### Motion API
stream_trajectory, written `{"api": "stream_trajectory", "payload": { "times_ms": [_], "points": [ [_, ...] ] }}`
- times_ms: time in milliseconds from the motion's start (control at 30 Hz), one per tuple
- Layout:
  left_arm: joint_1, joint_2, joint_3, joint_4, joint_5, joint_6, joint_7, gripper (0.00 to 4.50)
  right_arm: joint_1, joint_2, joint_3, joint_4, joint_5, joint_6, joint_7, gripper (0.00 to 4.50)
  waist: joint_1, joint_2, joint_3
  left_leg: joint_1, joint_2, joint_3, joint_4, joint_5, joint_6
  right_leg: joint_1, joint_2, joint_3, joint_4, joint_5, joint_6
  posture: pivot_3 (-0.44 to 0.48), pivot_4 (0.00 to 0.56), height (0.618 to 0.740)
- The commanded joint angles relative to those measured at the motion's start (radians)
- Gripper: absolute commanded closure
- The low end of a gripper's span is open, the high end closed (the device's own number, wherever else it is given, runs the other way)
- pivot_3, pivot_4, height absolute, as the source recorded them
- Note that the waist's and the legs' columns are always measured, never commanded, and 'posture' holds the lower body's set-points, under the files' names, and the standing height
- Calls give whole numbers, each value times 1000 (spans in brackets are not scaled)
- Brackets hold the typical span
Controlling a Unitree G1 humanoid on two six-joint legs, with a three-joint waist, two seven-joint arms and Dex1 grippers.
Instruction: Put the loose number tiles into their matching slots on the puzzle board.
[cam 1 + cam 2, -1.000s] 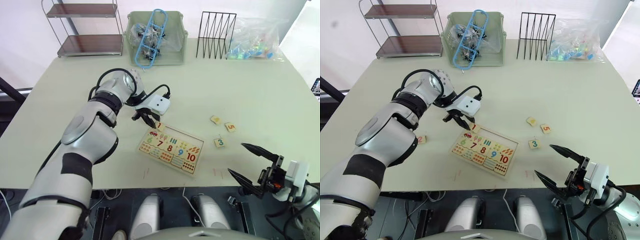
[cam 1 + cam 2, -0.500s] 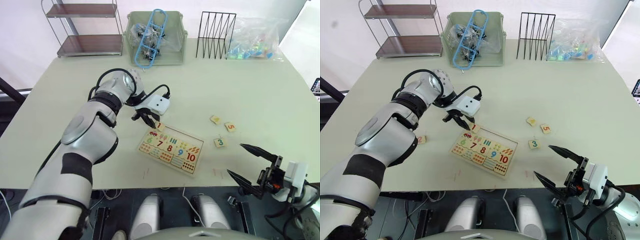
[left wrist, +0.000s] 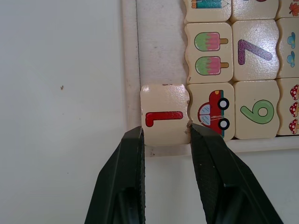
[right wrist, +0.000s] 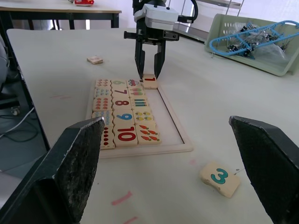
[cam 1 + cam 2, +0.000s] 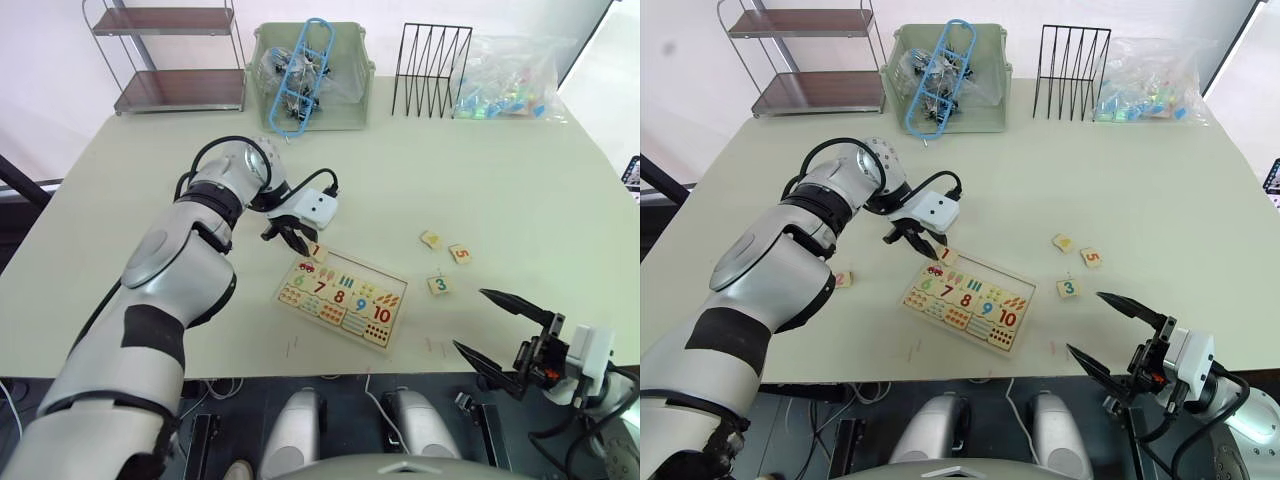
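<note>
Pale green tabletop (image 5: 500,170) fills my head view, with a metal shelf rack (image 5: 170,55) at the far left corner, a green bin (image 5: 312,75) of clips beside it, then a black wire rack (image 5: 432,70) and a clear bag (image 5: 515,85) of coloured bits toward the far right.

Farthest left on my side, one loose tile (image 5: 843,279) lies alone on the table, well apart from the board; I cannot read its digit.

Next comes my left gripper (image 5: 292,237), reaching down at the board's far left corner. From its wrist camera I see its two black fingers (image 3: 128,186) set on either side of the "1" tile (image 3: 163,120), touching or nearly touching its edges. That tile sits at the corner of the puzzle board (image 5: 345,295), just beside the car picture piece, a little crooked and overlapping the frame edge, so not flat in its slot. The remaining slots (image 4: 163,109) along that long edge are bare recess.

Right of the board, three tiles lie near one another on the table: a "3" tile (image 5: 438,285) nearest me, a "5" tile (image 5: 460,254) behind it, and a third tile (image 5: 431,239) whose digit I cannot make out.

At the near right, my right gripper (image 5: 500,330) hangs off the table's front edge, fingers spread wide with nothing between them.
</note>
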Motion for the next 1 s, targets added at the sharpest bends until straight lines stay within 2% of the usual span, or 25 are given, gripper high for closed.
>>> {"api": "stream_trajectory", "payload": {
  "times_ms": [33, 333, 367, 467, 533, 567, 1000],
  "points": [
    [-21, 6, -8, 9, 14, -6, -29, 3598, 1, -3, -2, -22, 5, -17, -2, 0, 0, 0, 0, 0, 0, 0, 0, 0, 0, 0, 0, 0, 0, 0, 0, 0, 150, 739],
    [-18, 1, 1, 6, 9, -17, -29, 3598, -6, -3, -1, -14, -1, -18, -1, 0, 0, 0, 0, 0, 0, 0, 0, 0, 0, 0, 0, 0, 0, 0, 0, 0, 150, 739],
    [-19, 1, 7, 5, 10, -20, -29, 2523, -6, -3, -1, -12, -1, -18, -1, 0, 0, 0, 0, 0, 0, 0, 0, 0, 0, 0, 0, 0, 0, 0, 0, 0, 150, 739],
    [-22, -1, 22, 5, 11, -24, -29, 1262, -7, -3, 0, -10, -2, -19, 0, 0, 1, 0, 0, 0, 0, 0, 0, 0, 0, 0, 0, 0, 0, 0, 0, 0, 150, 739],
    [-24, -2, 28, 6, 11, -26, -29, 147, -7, -2, 1, -10, -3, -19, 1, 0, 1, 0, 0, 0, 0, 0, 0, 0, 0, 0, 0, 0, 0, 0, 0, 0, 150, 739],
    [-25, -1, 28, 7, 9, -27, -29, 24, -7, -2, 1, -9, -3, -20, 1, 0, 1, 0, 0, 0, 0, 0, 0, 0, 0, 0, 0, 0, 0, 0, 0, 0, 150, 739],
    [-34, 31, 103, -1, -79, -8, -29, 24, 0, 3, 7, -18, -3, -25, -5, 0, 1, 0, 0, 0, 0, 0, 0, 0, 0, 0, 0, 0, 0, 0, 0, 0, 150, 739]
  ]
}}
